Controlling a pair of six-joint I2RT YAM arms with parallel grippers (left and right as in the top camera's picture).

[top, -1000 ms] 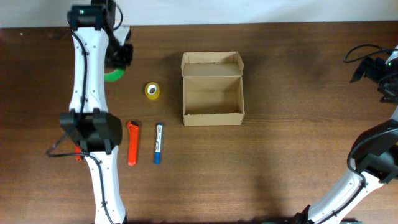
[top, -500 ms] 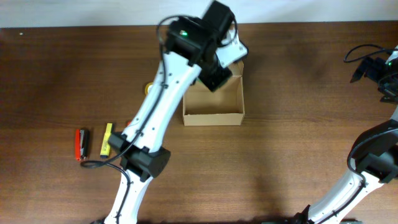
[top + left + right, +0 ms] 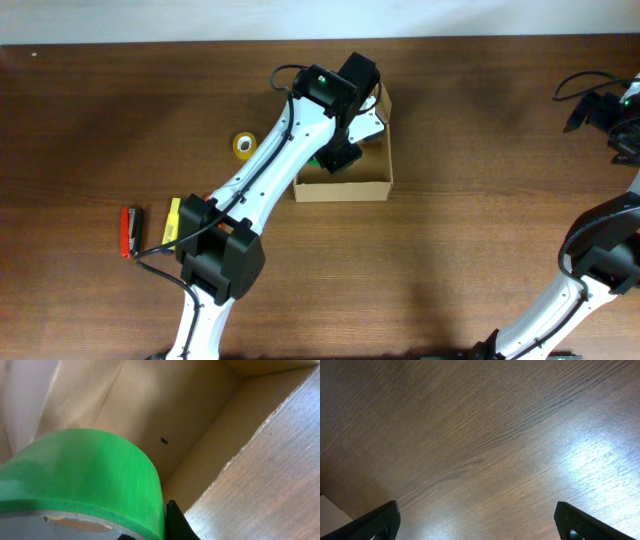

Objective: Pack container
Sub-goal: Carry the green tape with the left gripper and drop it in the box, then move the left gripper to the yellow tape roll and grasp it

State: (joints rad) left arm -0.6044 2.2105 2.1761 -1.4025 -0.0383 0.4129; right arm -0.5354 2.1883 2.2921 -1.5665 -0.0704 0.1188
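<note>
Since 1 second ago the left arm (image 3: 270, 170) has swung from the far-left corner to the container (image 3: 345, 190), which sits mid-table. The left gripper (image 3: 336, 158), pinched on the green tape roll (image 3: 85, 475), hovers above the container, arm stretched diagonally. The container looks light, thin cardboard: liable to slide, best steadied by a side wall. The right gripper (image 3: 480, 527) gapes wide, far right.

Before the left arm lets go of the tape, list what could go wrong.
1. The tape hangs tilted in the left gripper over the floor of the box; dropped so, it may land on edge and roll against a wall.
2. The left arm crosses the box's left rim; a low retreat could drag the box.
3. The yellow roll lies close by that arm; a swing back might knock it.
</note>
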